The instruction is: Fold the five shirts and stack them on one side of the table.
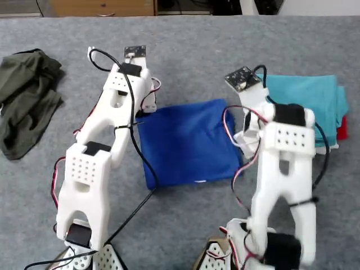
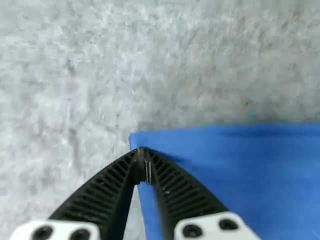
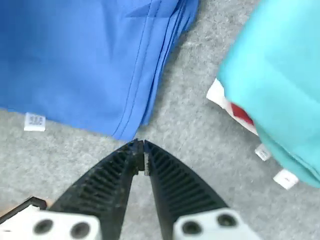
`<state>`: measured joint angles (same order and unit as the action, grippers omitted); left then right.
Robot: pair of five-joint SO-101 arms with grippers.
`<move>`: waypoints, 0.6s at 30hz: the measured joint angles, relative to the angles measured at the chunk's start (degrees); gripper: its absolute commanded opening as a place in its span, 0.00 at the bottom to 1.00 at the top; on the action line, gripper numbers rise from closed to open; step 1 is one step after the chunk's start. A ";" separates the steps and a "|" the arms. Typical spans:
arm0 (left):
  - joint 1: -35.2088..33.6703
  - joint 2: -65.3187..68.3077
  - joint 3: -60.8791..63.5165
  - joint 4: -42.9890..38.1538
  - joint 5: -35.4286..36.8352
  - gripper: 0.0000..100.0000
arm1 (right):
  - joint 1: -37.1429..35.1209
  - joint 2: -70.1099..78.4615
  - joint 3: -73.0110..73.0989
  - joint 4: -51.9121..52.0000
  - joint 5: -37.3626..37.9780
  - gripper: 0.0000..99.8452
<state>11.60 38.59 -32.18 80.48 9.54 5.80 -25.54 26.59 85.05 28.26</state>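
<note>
By my reckoning I was somewhat past the halfway mark. On the right side of the desk (image 1: pixel 225 50) a stack was already built: the teal shirt (image 1: pixel 306 95) lay folded on top, with a red shirt (image 1: pixel 341 128) showing beneath it and a white layer (image 3: pixel 216 95) at the edge of the pile, though I could not tell whether that white was a shirt of its own. The blue shirt (image 1: pixel 188 143) lay folded flat in the middle of the desk, between my two arms and just beside the stack, not yet on it. Far off on the left lay the olive shirt (image 1: pixel 25 101), crumpled and unfolded. So the blue one wanted moving onto the pile, and the olive one wanted folding and stacking.

The left jaws were pressed together, tips right at the far corner of the blue shirt; I could not tell whether any cloth was caught between them. The right jaws were pressed together too, holding nothing, over bare desk in the gap between the blue shirt's edge and the stack.
</note>
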 measured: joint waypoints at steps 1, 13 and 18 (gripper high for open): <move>0.09 -1.58 0.00 1.05 0.00 0.02 | 0.00 -1.23 0.70 0.79 0.00 0.00; -6.86 -15.65 16.79 4.40 -2.46 0.02 | 0.00 -6.77 14.86 -0.79 -1.41 0.29; -6.86 -26.99 36.04 -6.51 -2.46 0.02 | -1.85 -2.29 20.04 -9.93 -3.08 0.29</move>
<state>4.75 11.60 3.87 73.98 7.08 3.96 -27.82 46.64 75.12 25.19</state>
